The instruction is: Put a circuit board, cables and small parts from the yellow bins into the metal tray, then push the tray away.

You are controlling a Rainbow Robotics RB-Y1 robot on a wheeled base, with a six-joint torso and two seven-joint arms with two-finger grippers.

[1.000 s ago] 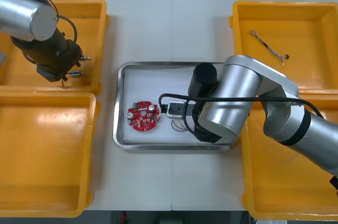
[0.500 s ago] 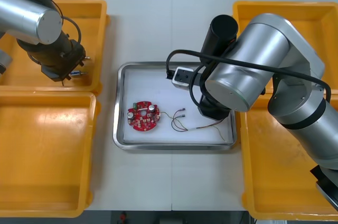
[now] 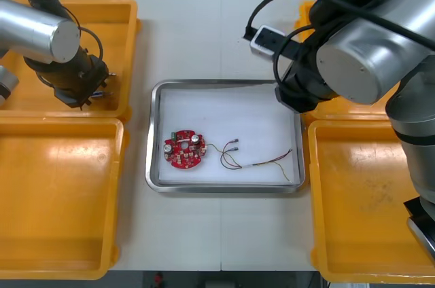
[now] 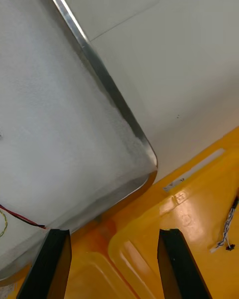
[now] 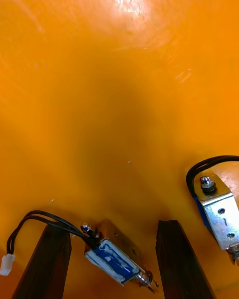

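Small metal part (image 5: 117, 260), rigid, likely dense (spare its black leads (image 5: 47, 219)): pinch across body, between left gripper's (image 5: 110, 227) spread jaws in yellow bin (image 5: 119, 104); right gripper (image 4: 114, 231) spread, empty, by metal tray (image 4: 99, 74).

Left pincer (image 5: 110, 226): fingers apart, low over bin (image 5: 109, 104) floor | small metal part (image 5: 117, 261), blue-wrapped: lies tilted between fingers | black leads (image 5: 45, 219): end in white plug (image 5: 6, 265) | second small metal part (image 5: 219, 214): outside one finger.
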